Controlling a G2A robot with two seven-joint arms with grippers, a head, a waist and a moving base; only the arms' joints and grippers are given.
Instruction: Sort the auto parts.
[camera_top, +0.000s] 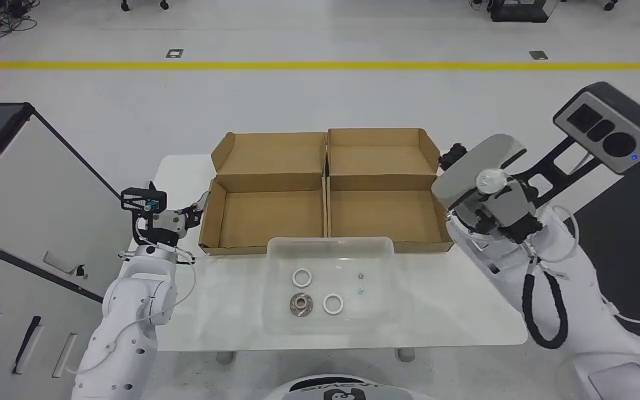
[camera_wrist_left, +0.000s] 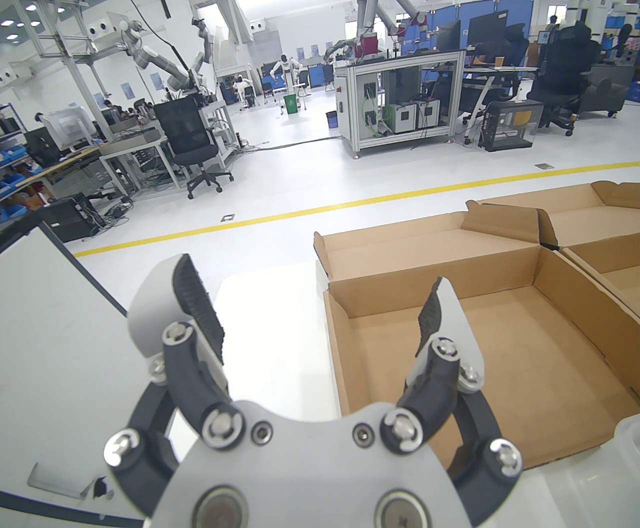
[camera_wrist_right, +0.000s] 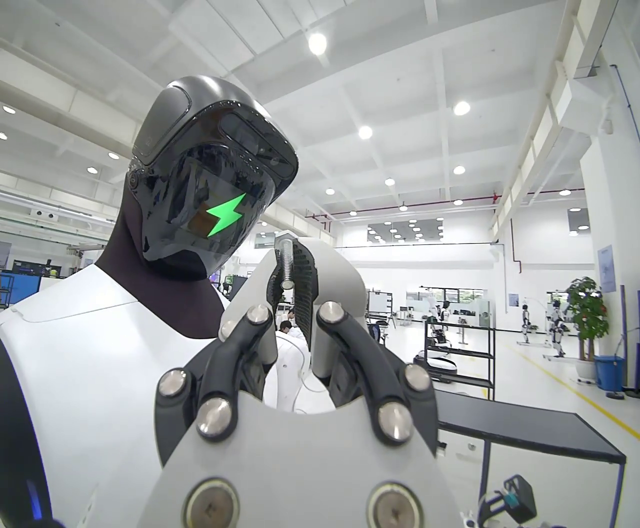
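A white worktop (camera_top: 450, 300) carries two open cardboard boxes side by side along its far half. The left box (camera_top: 262, 215) and the right box (camera_top: 385, 215) touch along their shared wall. Both have their lids folded back.

A clear plastic tray (camera_top: 375, 312) sits just in front of the boxes, at the middle of the worktop. In it lie two white rings (camera_top: 302, 276), a round metal part (camera_top: 299, 304) just beside them, and two small screws (camera_top: 359, 291) a little apart towards the right.

The left tool (camera_wrist_left: 315, 305) hangs at the left edge of the worktop, just beside the outer wall of the left box. Its fingers are spread wide with nothing between them.

The right tool (camera_wrist_right: 290, 270) is held up off the worktop at its right side, pointing upward. Its fingers are closed tightly on a threaded metal bolt (camera_wrist_right: 286, 262), which stands along the pads with its head just past the fingertips.
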